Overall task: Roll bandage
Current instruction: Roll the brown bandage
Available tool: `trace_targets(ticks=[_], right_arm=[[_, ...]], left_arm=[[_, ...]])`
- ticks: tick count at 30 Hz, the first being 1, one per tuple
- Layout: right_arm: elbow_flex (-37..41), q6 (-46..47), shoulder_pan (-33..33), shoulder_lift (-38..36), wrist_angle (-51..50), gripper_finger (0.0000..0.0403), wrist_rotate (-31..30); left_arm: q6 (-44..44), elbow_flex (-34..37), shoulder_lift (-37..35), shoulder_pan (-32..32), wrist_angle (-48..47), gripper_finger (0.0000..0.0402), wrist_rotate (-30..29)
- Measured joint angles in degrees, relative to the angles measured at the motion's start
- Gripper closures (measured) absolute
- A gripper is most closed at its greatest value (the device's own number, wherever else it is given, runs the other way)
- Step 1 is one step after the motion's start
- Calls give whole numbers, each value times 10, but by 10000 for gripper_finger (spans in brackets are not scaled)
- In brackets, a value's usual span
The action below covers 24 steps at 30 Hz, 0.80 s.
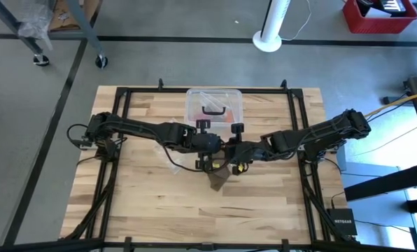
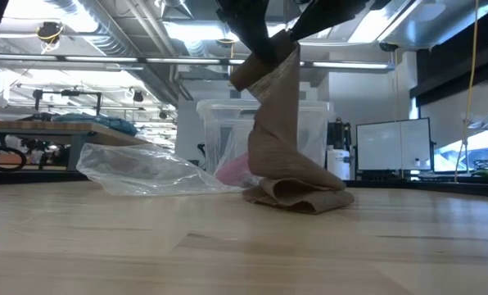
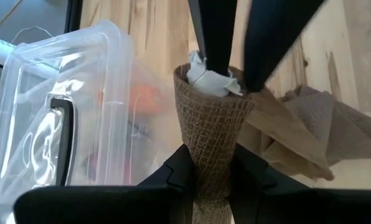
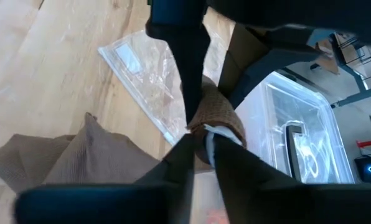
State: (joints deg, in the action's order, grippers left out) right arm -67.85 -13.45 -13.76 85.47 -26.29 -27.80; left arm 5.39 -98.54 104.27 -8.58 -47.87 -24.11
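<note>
The brown bandage is partly rolled. Its roll (image 2: 264, 67) is held up in the air over the table's middle, and the loose strip (image 2: 273, 139) hangs from it down to a crumpled heap (image 2: 297, 195) on the wood. My left gripper (image 3: 211, 163) is shut on the roll's body. Facing it, my right gripper (image 4: 201, 146) is shut on the roll's other end, where a white piece (image 3: 207, 78) shows in the core. In the high view both grippers meet at the table's centre (image 1: 222, 161). My left gripper pinches the roll's body (image 3: 211, 146) between its two fingers, coming from the table's left and slanting down. The roll points along the fingers and is lifted clear of the table. The strip hangs slack below it. My right gripper closes on the roll's end (image 4: 218, 124) from the table's right, slanting down, with the white piece (image 4: 209, 138) between its two fingers. This end is clear of the table. How far in the fingers reach does not show.
A clear plastic box with a black handle (image 1: 214, 106) stands just behind the grippers, toward the far edge. A clear thin plastic bag (image 2: 146, 170) lies on the wood beside the heap. The near half of the table (image 1: 194, 217) is bare wood.
</note>
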Motion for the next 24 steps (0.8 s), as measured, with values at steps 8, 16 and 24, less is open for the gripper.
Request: trace_targets(ticks=[8,16,24], right_arm=[[0,-2,0,0,2,390,4],[0,-21,-9,-38,-8,399,-9],[1,-19,-16,-120,-50,401,-9]], left_arm=[[2,0,0,-1,-2,345,-1],[-28,-2,0,4,26,324,-4],[12,-6,-18,9,49,225,-7]])
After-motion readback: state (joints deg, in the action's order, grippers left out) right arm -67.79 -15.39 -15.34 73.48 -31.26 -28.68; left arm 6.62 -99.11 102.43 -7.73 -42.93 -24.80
